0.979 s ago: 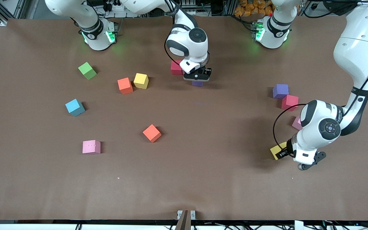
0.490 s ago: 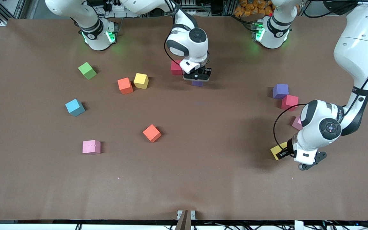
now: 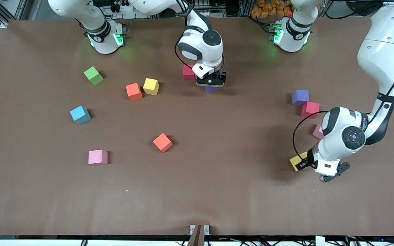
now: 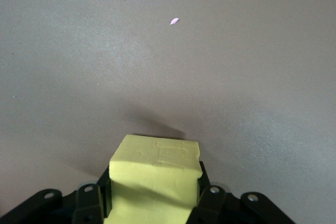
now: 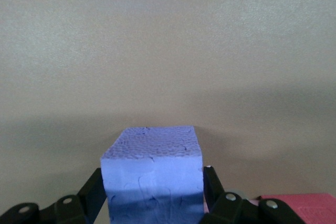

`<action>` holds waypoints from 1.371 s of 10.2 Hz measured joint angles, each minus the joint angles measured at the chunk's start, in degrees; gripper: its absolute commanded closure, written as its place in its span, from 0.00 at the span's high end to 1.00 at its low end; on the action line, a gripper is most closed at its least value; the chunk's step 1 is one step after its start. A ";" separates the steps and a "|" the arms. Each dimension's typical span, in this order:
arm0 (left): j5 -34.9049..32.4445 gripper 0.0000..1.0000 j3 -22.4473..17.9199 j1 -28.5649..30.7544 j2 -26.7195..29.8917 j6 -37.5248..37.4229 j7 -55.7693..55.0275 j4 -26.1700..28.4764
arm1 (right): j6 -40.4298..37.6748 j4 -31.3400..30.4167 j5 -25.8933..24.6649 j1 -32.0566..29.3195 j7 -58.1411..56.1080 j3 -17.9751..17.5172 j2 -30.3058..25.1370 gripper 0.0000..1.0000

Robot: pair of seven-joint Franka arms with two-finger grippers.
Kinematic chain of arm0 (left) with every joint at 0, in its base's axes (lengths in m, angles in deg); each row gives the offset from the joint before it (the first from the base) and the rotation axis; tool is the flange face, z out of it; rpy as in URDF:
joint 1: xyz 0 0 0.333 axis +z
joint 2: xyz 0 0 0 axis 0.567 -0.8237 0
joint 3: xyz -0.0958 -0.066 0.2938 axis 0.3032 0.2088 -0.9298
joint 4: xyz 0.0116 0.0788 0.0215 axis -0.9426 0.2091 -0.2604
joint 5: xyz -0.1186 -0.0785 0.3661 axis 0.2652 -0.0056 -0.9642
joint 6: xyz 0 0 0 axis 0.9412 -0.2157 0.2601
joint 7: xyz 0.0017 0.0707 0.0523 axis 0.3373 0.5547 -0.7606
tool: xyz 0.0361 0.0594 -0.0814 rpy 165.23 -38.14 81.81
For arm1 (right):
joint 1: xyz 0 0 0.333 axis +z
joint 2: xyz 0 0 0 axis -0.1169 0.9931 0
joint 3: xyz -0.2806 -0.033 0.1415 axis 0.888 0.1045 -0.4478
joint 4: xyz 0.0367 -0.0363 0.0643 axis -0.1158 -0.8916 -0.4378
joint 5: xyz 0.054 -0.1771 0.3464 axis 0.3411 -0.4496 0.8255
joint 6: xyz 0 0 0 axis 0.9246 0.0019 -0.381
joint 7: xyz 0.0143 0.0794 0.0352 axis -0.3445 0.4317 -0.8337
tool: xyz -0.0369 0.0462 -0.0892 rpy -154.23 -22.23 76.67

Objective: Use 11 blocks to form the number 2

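Note:
My right gripper point(image 3: 211, 85) stands low over a purple block point(image 3: 211, 90) that rests on the table beside a red block point(image 3: 188, 72). In the right wrist view its open fingers point(image 5: 212, 182) flank the purple block point(image 5: 152, 177) with a slim gap, and the red block point(image 5: 294, 208) shows at the edge. My left gripper point(image 3: 301, 163) is shut on a yellow block point(image 3: 298, 161), just above the table at the left arm's end. The left wrist view shows that yellow block point(image 4: 155, 171) pinched between both fingers.
Loose blocks lie toward the right arm's end: green point(image 3: 93, 75), orange point(image 3: 134, 91), yellow point(image 3: 151, 86), blue point(image 3: 80, 114), orange point(image 3: 162, 142), pink point(image 3: 97, 157). Near my left arm sit a purple block point(image 3: 300, 97), a red one point(image 3: 310, 109) and a pink one point(image 3: 317, 131).
My right gripper's fingers have parted from the purple block and the hand has not lifted; the block stays on the table. The left arm has not moved.

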 measured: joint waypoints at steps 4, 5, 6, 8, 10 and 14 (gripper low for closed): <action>0.00 0.00 0.00 0.00 0.00 0.00 0.00 0.00 | 0.00 0.43 0.02 0.00 0.08 0.00 -0.01 0.82; 0.00 0.00 0.00 0.00 0.00 0.00 0.00 0.00 | 0.00 0.47 0.02 0.00 0.09 0.00 -0.01 0.82; 0.00 0.00 0.00 0.00 0.00 0.00 0.00 0.00 | 0.00 0.51 0.02 0.00 0.10 0.00 -0.01 0.82; 0.00 0.00 0.00 0.00 0.00 0.00 0.00 0.00 | 0.00 0.53 0.02 0.00 0.12 0.00 -0.01 0.82; 0.00 0.00 0.00 0.00 0.00 0.00 0.00 0.00 | 0.01 0.67 0.02 0.00 0.13 0.02 -0.07 1.00; 0.00 0.00 0.00 0.00 0.00 0.00 -0.18 0.00 | -3.14 1.24 -0.37 -0.03 -0.24 0.09 -1.92 1.00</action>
